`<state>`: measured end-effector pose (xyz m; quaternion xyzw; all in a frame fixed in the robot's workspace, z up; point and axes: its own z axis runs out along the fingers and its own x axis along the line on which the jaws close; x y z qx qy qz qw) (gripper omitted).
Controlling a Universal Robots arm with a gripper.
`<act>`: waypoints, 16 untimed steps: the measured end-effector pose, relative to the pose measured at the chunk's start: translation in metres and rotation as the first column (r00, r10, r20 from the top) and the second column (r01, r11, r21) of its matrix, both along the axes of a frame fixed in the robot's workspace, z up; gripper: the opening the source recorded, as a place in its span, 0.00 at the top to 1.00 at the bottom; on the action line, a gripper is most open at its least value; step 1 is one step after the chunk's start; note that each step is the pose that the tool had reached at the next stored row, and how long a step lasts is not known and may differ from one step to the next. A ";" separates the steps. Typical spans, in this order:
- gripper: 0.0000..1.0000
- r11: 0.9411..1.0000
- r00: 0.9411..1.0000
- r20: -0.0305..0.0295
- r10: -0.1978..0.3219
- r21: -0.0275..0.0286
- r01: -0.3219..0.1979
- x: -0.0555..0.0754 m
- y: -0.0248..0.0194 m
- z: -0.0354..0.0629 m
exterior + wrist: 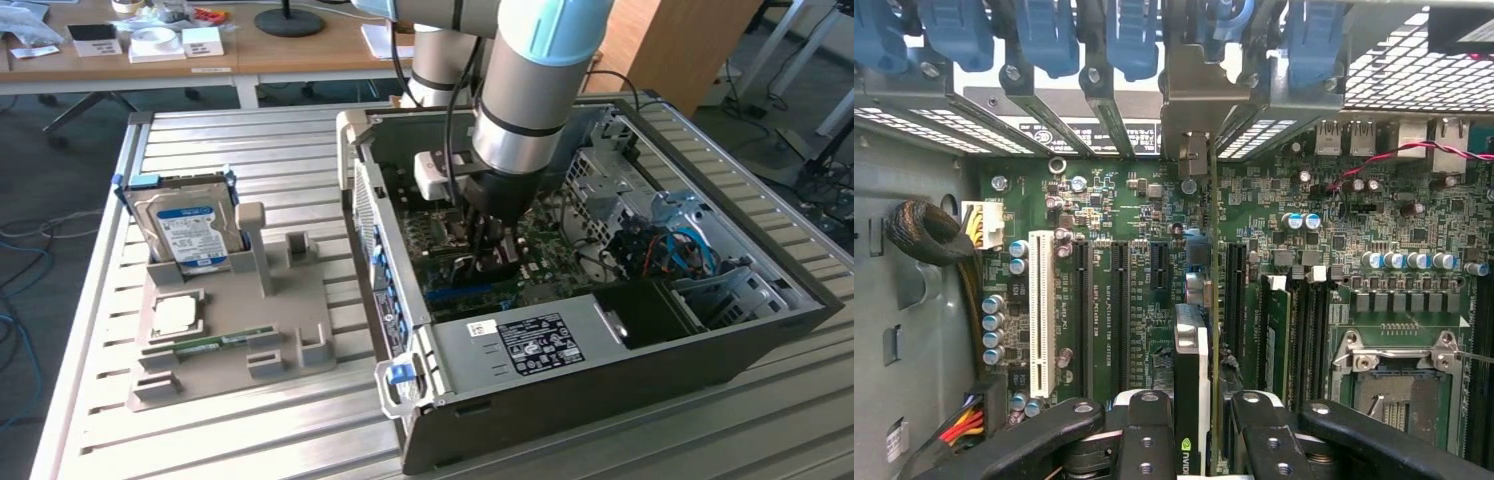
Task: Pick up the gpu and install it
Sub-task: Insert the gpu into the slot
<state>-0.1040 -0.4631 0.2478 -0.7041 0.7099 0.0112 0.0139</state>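
Hand (1199, 420) pinches the gpu (1192, 365) edge-on, low inside the open computer case (667, 345), just above the motherboard (1414, 215) and its black expansion slots (1119, 300). A good seat, I judge, needs the card upright, its edge lined along one slot, and its end squared to the rear bracket bay (1189, 100) beyond.

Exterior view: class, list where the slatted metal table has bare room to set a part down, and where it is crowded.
Free: the slatted metal table beyond the grey plastic parts holder, and the strip nearer the camera. Crowded: inside the open black computer case, around the robot arm and the dark flat gpu.
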 end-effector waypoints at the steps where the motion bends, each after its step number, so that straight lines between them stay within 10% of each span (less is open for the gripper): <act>1: 0.73 1.000 1.000 0.000 0.000 0.000 0.000 0.000 0.0000 -0.0001; 16: 0.73 1.000 1.000 0.000 0.000 0.000 0.000 0.000 0.0003 -0.0050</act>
